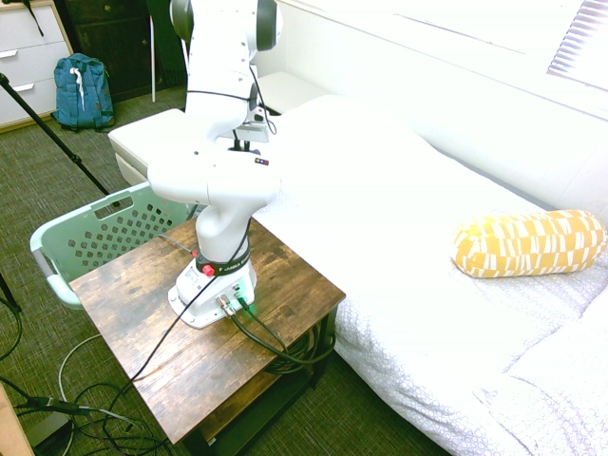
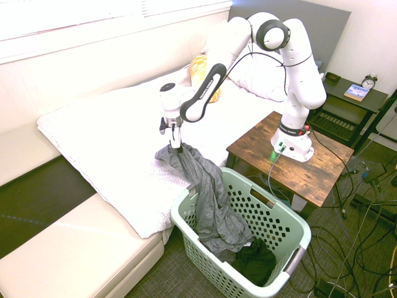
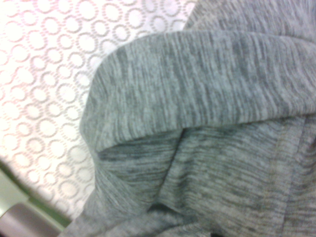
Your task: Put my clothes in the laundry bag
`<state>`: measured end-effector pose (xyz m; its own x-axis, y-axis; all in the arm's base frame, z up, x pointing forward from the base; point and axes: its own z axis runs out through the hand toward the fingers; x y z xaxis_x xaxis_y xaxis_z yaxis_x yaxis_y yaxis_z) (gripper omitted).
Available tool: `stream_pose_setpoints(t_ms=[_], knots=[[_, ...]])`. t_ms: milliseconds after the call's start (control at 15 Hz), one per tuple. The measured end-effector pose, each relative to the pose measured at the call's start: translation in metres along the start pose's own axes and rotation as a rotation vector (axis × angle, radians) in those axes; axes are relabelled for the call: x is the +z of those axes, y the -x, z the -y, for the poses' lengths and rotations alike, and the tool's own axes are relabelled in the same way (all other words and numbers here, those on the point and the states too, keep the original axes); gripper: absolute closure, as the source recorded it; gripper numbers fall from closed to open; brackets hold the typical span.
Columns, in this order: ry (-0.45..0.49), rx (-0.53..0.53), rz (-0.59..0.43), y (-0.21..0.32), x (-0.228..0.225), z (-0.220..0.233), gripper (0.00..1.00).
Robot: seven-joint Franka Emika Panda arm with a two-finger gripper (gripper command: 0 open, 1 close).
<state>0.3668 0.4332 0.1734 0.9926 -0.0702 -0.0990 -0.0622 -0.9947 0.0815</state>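
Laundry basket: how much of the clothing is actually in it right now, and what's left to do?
Partly done. A dark garment already lies at the bottom of the laundry basket. In hand: the gripper is shut on the top of the grey garment, which drapes from the bed over the rim, its lower half inside. Left: carry the pinched end over the basket and let go.

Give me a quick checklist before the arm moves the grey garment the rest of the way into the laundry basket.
1. Gripper shut on the grey garment: ok.
2. Garment fully off the bed: not ok, its upper part still lies over the bed edge.
3. Lower part inside the laundry basket: ok.
4. Room left in the basket: ok, only a dark item at the bottom.
5. Grip firm enough to lift: cannot tell.
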Motion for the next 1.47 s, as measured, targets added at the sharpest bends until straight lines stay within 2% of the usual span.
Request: stream_pose_setpoints(t_ms=[267, 533, 667, 733, 1467], knots=[[0.035, -0.040, -0.084, 0.119, -0.017, -0.007, 1.00], [0.093, -0.081, -0.140, 0.245, 0.016, -0.052, 1.00], [0.107, -0.098, -0.152, 0.277, 0.023, -0.071, 1.00], [0.103, -0.104, -0.156, 0.283, 0.022, -0.070, 0.00], [0.112, -0.118, -0.171, 0.295, 0.020, -0.065, 0.00]])
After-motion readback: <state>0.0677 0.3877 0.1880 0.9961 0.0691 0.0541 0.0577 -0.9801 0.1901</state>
